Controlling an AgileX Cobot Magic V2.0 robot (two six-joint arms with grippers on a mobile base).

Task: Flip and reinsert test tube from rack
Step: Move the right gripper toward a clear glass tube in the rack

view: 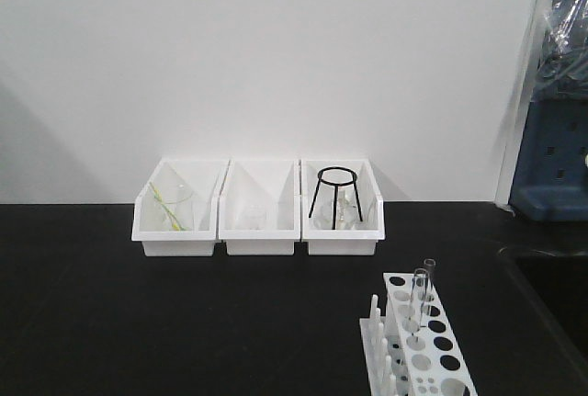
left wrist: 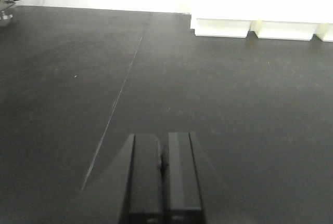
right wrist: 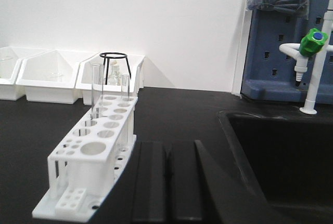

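Observation:
The white rack (view: 424, 345) stands at the front right of the black table, with round holes in its top plate and a row of pegs on its left side. Two clear test tubes (view: 424, 290) stand upright in its far holes. In the right wrist view the rack (right wrist: 96, 154) lies just left of my right gripper (right wrist: 167, 145), which is shut and empty; the taller test tube (right wrist: 96, 89) and a shorter one (right wrist: 125, 91) rise at the rack's far end. My left gripper (left wrist: 164, 136) is shut with nothing in it, low over bare table, away from the rack.
Three white open-front bins (view: 257, 217) line the back wall; the right one holds a black wire tripod (view: 335, 194). A dark sink (right wrist: 281, 156) drops away right of the rack. A green-capped tap (right wrist: 312, 42) and blue pegboard (right wrist: 281, 52) stand behind it.

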